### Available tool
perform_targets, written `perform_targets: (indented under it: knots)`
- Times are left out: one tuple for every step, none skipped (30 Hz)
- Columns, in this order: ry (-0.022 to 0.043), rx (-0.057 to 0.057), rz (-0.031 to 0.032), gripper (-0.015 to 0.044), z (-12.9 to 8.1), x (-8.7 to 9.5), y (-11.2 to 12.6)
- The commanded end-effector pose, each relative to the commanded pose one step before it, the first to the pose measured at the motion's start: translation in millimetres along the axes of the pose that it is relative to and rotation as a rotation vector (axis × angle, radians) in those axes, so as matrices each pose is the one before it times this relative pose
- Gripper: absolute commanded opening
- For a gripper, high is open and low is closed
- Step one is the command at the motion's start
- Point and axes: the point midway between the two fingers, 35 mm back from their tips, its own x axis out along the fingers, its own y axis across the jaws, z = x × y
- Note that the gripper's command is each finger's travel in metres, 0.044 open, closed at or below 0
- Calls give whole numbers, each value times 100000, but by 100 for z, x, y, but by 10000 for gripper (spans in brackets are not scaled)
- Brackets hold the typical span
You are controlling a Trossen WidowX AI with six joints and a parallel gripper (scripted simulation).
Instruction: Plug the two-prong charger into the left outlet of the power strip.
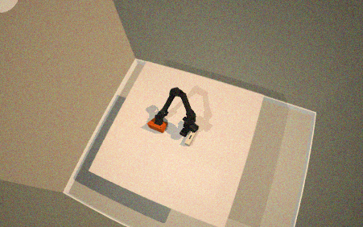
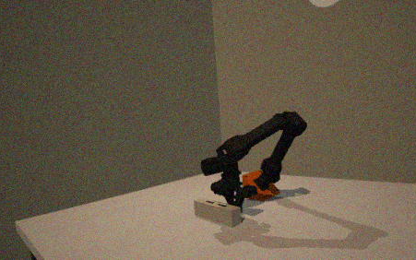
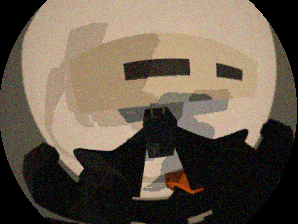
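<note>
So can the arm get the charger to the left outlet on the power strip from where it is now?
Probably yes. The end effector, shut on the charger, hangs right at the power strip, and nothing shows between charger and outlet slots. Whether the prongs line up cannot be told.

You are looking at a pale table [image 1: 149, 177] with darker bands along its edges. The orange arm base [image 1: 159, 127] sits on it near the centre. The cream power strip [image 1: 190, 138] lies flat on the table at 4 o'clock from the base, nearby.
</note>
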Motion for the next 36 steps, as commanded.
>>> perform_targets:
  knots:
    - [-301, 376, 305, 0, 143, -47, 67]
    - [-1, -1, 0, 0, 26, -2, 0]
    - [-1, -1, 0, 0, 33, -2, 0]
    - [-1, -1, 0, 0, 33, -4, 1]
    - [0, 0, 0, 0, -5, 0, 0]
    - [0, 0, 0, 0, -11, 0, 0]
    - [0, 0, 0, 0, -12, -3, 2]
    - [1, 1, 0, 0, -15, -4, 3]
    - [1, 1, 0, 0, -14, -3, 2]
    - [0, 0, 0, 0, -5, -1, 1]
    - [0, 0, 0, 0, 0, 0, 0]
    - [0, 0, 0, 0, 0, 0, 0]
    - [0, 0, 0, 0, 0, 0, 0]
    - [0, 0, 0, 0, 0, 0, 0]
    - [0, 0, 0, 0, 6, -1, 0]
    - [0, 0, 0, 0, 11, -1, 0]
    - [-1, -1, 0, 0, 16, -2, 0]
    - [-1, -1, 0, 0, 22, -2, 0]
    - [-1, -1, 0, 0, 25, -3, 0]
    - [-1, -1, 0, 0, 30, -3, 0]
    - [-1, -1, 0, 0, 32, -2, -1]
    - [-1, -1, 0, 0, 36, -3, 0]
    - [-1, -1, 0, 0, 33, -3, 0]
    - [0, 0, 0, 0, -6, 0, 0]
    - [0, 0, 0, 0, -11, 0, 0]
    - [1, 1, 0, 0, -15, 0, 1]
    - [1, 1, 0, 0, -19, 0, 1]
    - [0, 0, 0, 0, 5, -1, 0]
    - [0, 0, 0, 0, 11, -1, 0]
    - [-1, -1, 0, 0, 15, -2, 0]
    - [-1, -1, 0, 0, 21, -2, 1]
    - [-1, -1, 0, 0, 23, -2, 1]
    - [-1, -1, 0, 0, 29, -2, 1]
    - [-1, -1, 0, 0, 30, -3, 1]
    - [-1, -1, 0, 0, 34, -4, 1]
    - [-1, -1, 0, 0, 32, -4, 2]
